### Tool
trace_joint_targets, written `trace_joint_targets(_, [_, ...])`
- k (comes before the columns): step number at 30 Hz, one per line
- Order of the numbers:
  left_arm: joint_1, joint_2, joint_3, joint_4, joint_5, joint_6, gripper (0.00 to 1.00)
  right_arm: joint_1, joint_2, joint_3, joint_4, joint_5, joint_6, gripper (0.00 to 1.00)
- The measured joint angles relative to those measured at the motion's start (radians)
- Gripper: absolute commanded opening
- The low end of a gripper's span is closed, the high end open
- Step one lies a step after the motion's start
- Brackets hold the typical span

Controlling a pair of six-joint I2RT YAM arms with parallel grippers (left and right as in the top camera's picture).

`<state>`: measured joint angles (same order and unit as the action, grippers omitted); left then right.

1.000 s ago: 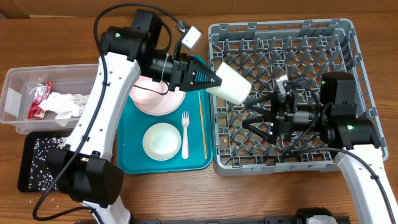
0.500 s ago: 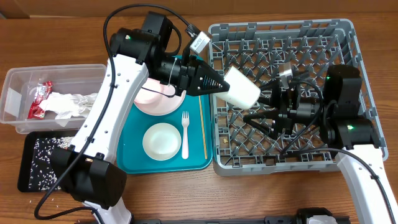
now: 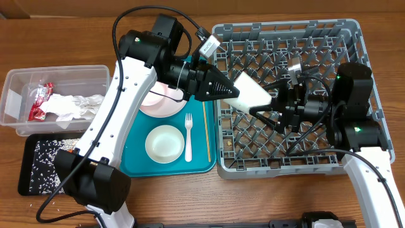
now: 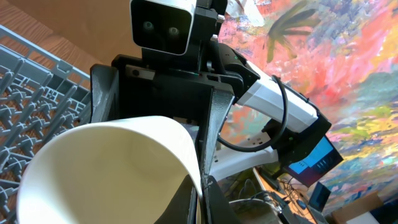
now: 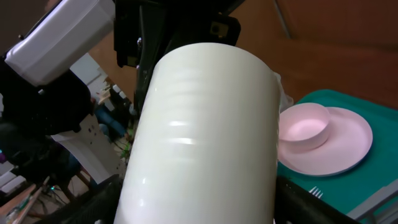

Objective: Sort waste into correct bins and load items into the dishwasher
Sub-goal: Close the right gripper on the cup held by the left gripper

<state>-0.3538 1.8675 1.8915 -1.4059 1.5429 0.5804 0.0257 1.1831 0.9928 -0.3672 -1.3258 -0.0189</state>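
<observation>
The white cup [image 3: 252, 93] hangs sideways above the grey dish rack [image 3: 354, 38], its rim pinched in my clenched left gripper [image 3: 229, 89], while my right gripper [image 3: 264, 107] straddles its base, and I cannot tell whether it grips.

I see a plain white cup [image 3: 250, 93] at my black left gripper [image 3: 229, 90], over the grey lattice rack [image 3: 354, 38]. Left of that gripper's fingers are the teal tray [image 3: 136, 161], pale pink plate [image 3: 158, 107], white bowl [image 3: 163, 144] and white fork [image 3: 188, 136]. Farther left, the black tray [image 3: 28, 149] is speckled white.
</observation>
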Motion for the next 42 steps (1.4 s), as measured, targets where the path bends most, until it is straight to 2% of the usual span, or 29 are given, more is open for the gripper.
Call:
trace_joint_targets(4, [0.0, 0.0, 0.0, 0.002, 0.003, 0.0, 0.04, -0.001, 0.0, 0.0, 0.01, 0.006, 0.005, 0.57])
trace_joint_targets(5, [0.0, 0.0, 0.0, 0.003, 0.003, 0.0, 0.04, -0.001, 0.0, 0.0, 0.016, 0.007, 0.006, 0.46])
trace_joint_targets(7, [0.0, 0.0, 0.0, 0.004, 0.007, 0.0, 0.04, -0.004, 0.0, 0.0, 0.027, 0.006, 0.008, 0.38])
trace_joint_targets(21, [0.002, 0.0, 0.001, -0.065, -0.037, 0.008, 0.07, -0.006, 0.006, 0.0, 0.063, 0.002, 0.008, 0.36])
trace_joint_targets(22, [0.002, 0.0, 0.001, -0.07, -0.04, 0.01, 0.12, -0.006, 0.006, 0.0, 0.063, 0.002, 0.008, 0.35])
trace_joint_targets(23, [0.002, 0.0, 0.001, -0.08, -0.049, 0.013, 0.31, -0.006, 0.006, 0.0, 0.068, 0.003, 0.008, 0.35])
trace_joint_targets(25, [0.0, 0.0, 0.001, -0.087, -0.082, 0.021, 0.45, -0.006, 0.006, 0.0, 0.079, 0.002, 0.006, 0.35])
trace_joint_targets(26, [0.0, 0.0, 0.0, -0.088, -0.103, 0.017, 0.47, -0.004, 0.005, 0.0, 0.087, -0.006, 0.004, 0.35])
trace_joint_targets(28, [-0.005, 0.0, 0.0, -0.088, -0.131, 0.021, 0.44, -0.003, 0.005, 0.0, 0.087, -0.016, 0.003, 0.35])
trace_joint_targets(29, [-0.005, 0.0, 0.0, -0.087, -0.135, 0.022, 0.36, -0.004, 0.005, 0.0, 0.086, -0.017, 0.003, 0.36])
trace_joint_targets(30, [-0.005, 0.0, 0.0, -0.087, -0.138, 0.022, 0.2, -0.004, 0.005, 0.0, 0.086, -0.013, 0.004, 0.36])
trace_joint_targets(31, [-0.005, 0.0, 0.0, -0.087, -0.137, 0.022, 0.09, -0.005, 0.005, 0.0, 0.086, -0.006, 0.004, 0.37])
trace_joint_targets(32, [-0.006, 0.0, 0.0, -0.088, -0.13, 0.023, 0.06, -0.006, 0.007, 0.0, 0.085, 0.011, 0.004, 0.38])
trace_joint_targets(36, [-0.006, -0.002, 0.001, -0.084, -0.119, 0.039, 0.04, -0.006, 0.012, 0.0, 0.08, 0.02, 0.02, 0.38])
trace_joint_targets(40, [-0.006, -0.003, 0.001, -0.082, -0.118, 0.048, 0.04, -0.006, 0.013, 0.0, 0.08, 0.021, 0.026, 0.57])
trace_joint_targets(42, [-0.006, -0.003, 0.001, -0.079, -0.118, 0.048, 0.04, -0.007, 0.014, 0.0, 0.08, 0.021, 0.027, 0.58])
